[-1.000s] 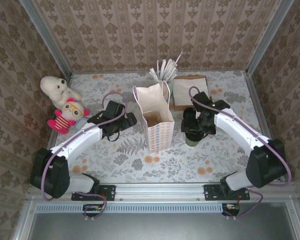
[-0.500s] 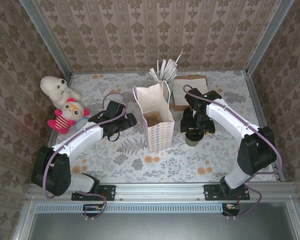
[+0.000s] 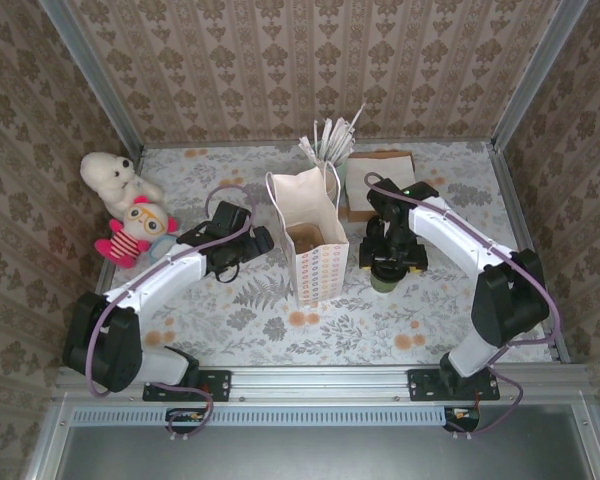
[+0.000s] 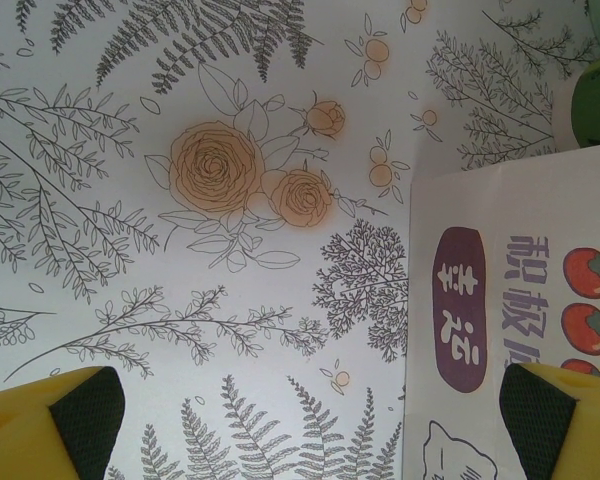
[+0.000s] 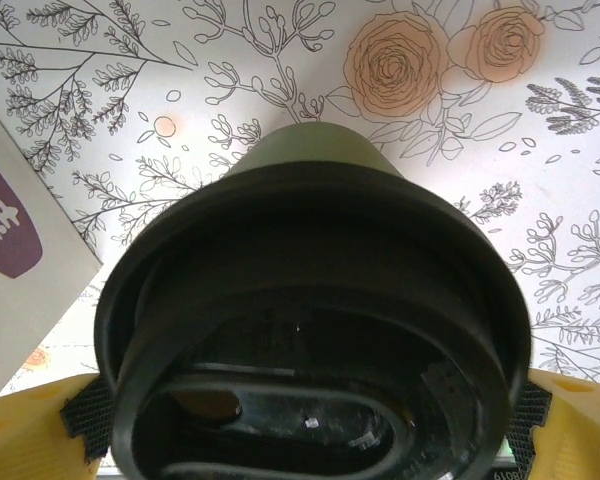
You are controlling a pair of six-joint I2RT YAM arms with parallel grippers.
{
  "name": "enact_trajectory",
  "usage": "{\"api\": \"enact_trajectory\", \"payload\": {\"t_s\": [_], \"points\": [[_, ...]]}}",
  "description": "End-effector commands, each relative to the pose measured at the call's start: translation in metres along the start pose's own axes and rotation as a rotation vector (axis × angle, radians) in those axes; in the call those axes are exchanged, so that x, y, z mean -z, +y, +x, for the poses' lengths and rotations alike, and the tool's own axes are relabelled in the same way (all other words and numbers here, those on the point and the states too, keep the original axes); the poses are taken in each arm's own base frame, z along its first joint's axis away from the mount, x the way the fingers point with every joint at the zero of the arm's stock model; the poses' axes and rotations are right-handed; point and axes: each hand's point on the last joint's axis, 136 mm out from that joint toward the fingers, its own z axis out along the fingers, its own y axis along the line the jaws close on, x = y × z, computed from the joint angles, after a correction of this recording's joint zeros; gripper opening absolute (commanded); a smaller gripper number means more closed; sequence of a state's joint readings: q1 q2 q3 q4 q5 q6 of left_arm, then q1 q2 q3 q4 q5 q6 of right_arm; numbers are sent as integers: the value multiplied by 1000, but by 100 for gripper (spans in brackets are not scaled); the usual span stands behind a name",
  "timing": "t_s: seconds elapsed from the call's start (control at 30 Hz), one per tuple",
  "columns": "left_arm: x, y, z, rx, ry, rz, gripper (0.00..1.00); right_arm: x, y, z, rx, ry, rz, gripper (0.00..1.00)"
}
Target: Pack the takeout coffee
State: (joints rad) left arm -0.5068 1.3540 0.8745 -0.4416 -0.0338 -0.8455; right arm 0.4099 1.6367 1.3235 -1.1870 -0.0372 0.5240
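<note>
The takeout coffee (image 3: 383, 283), a small green cup with a black lid (image 5: 310, 300), stands upright on the flowered table just right of the white paper bag (image 3: 310, 235). My right gripper (image 3: 388, 258) hangs over it, open. In the right wrist view its yellow fingers (image 5: 40, 430) stand on either side of the lid rim, the gripper (image 5: 305, 415) straddling the cup. My left gripper (image 3: 263, 240) is open beside the bag's left wall, holding nothing. In the left wrist view the gripper (image 4: 310, 420) looks down on the tablecloth, with the printed bag (image 4: 510, 300) at the right.
A holder of white straws (image 3: 332, 140) and a flat brown paper item (image 3: 385, 170) stand behind the bag and cup. Two plush toys (image 3: 120, 180) (image 3: 135, 232) sit at the left wall. Patterned walls close in the back and sides.
The right arm has drawn its elbow inwards and its gripper has settled slightly left over the cup. The left arm, bag and cup have stayed put.
</note>
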Motion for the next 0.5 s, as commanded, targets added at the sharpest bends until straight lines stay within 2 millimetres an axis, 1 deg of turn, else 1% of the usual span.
{"api": "enact_trajectory", "payload": {"t_s": [0.0,0.13,0.33,0.47], "points": [[0,2,0,18,16,-12,100,-5,3,1,2,27,0,100],[-2,3,1,22,18,-13,100,-8,-3,-1,-2,11,35,100],[-3,1,2,20,25,-9,100,-16,0,-5,-21,-8,13,100],[-3,2,1,16,25,-11,100,-20,-3,-4,-20,2,32,100]]}}
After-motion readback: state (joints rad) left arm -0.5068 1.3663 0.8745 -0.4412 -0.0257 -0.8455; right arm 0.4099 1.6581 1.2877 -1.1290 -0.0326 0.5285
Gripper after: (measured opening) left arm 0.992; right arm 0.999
